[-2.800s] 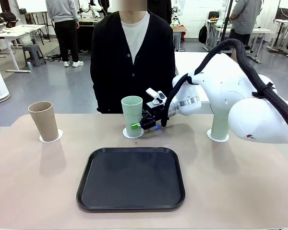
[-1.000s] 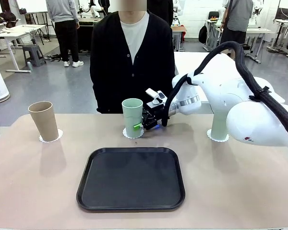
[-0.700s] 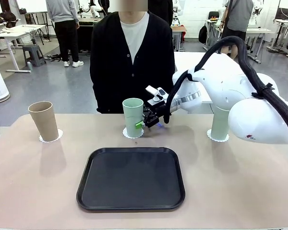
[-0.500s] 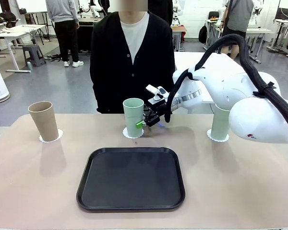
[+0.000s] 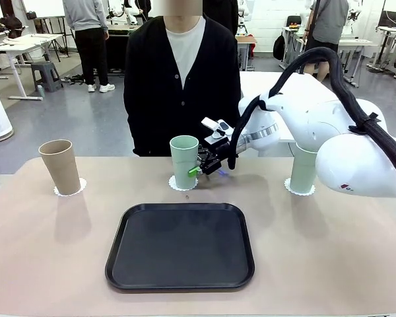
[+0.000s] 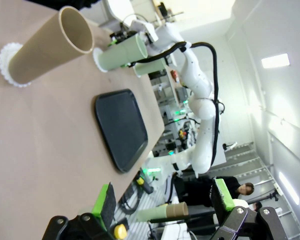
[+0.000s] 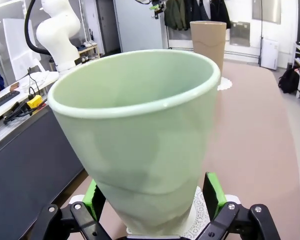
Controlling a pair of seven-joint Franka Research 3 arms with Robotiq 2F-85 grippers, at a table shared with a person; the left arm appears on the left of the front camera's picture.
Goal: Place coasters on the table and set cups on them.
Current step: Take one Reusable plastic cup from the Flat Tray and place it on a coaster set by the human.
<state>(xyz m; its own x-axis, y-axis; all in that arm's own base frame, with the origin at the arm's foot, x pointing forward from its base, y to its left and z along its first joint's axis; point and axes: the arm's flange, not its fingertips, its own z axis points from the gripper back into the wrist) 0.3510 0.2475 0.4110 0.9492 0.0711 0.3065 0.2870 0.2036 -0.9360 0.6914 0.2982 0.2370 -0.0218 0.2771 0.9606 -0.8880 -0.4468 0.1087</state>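
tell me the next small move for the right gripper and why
Probably back the right gripper straight away from the middle mint-green cup. That cup stands upright on its coaster, and in the wrist view the gripper's pads sit open on either side of its base, so the placing looks done.

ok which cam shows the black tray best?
Front view: the whole black tray lies unobstructed mid-table, all four rounded corners visible. Left wrist view shows it sideways, smaller and foreshortened.
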